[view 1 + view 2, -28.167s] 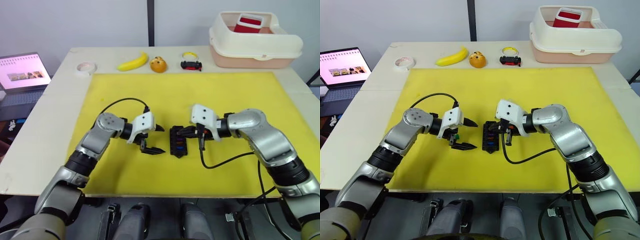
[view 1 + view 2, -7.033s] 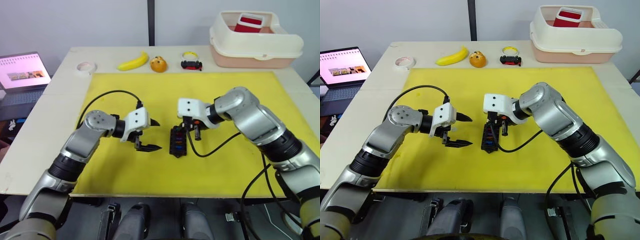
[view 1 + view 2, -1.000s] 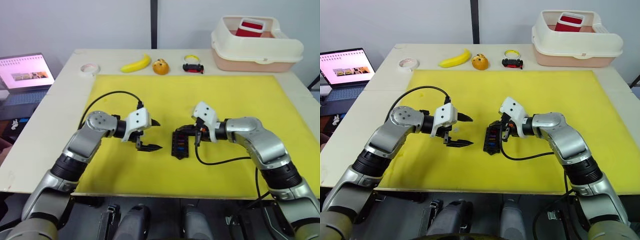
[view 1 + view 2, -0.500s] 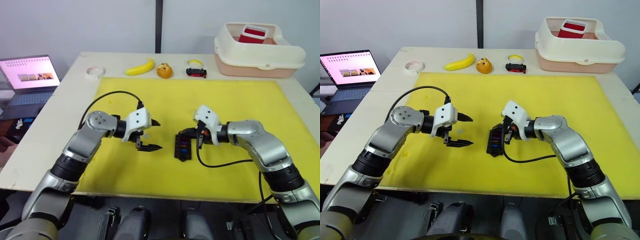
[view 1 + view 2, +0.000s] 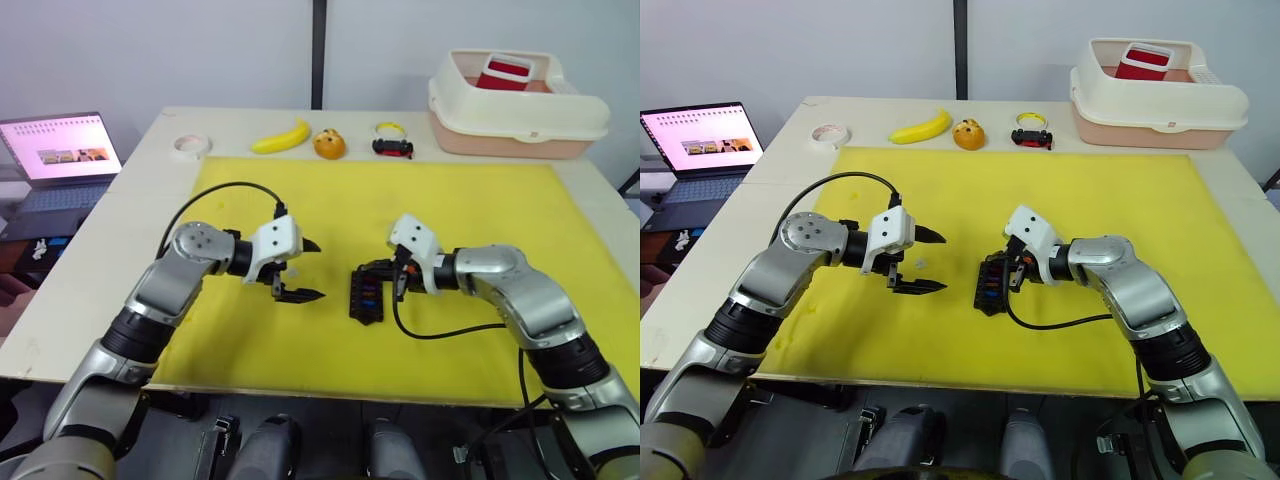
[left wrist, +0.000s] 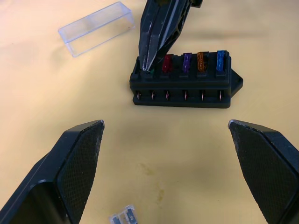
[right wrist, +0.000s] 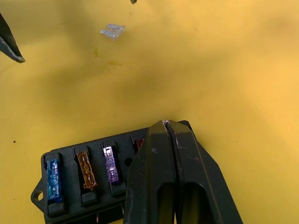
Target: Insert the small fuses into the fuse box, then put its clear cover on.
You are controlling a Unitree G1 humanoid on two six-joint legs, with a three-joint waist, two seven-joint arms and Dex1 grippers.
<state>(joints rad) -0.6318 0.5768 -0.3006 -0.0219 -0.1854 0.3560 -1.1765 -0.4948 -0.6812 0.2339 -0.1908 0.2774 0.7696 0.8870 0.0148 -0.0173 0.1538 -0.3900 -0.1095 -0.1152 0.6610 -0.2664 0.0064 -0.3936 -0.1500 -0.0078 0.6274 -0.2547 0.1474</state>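
The black fuse box (image 5: 366, 294) lies mid-mat with red, purple, orange and blue small fuses (image 6: 187, 61) standing in its slots. My right gripper (image 7: 167, 124) is shut, its tips pressed down at the box's end slot beside the red fuse, where a bit of green shows. My left gripper (image 5: 308, 270) hovers open just left of the box, holding nothing. One pale loose fuse (image 7: 112, 31) lies on the mat between the left fingers (image 6: 77, 161). The clear cover (image 6: 96, 28) lies on the mat just beyond the box, seen from the left wrist.
A yellow mat (image 5: 480, 210) covers the table. Along the far edge sit a tape roll (image 5: 190, 145), banana (image 5: 280, 137), orange fruit (image 5: 329, 144), toy car (image 5: 392, 149) and a white bin (image 5: 515, 105). A laptop (image 5: 55, 150) stands at the left.
The whole picture has shifted a little, so the camera moved. My right gripper stays shut at the box's end slot, and the left gripper has risen a little, still open.
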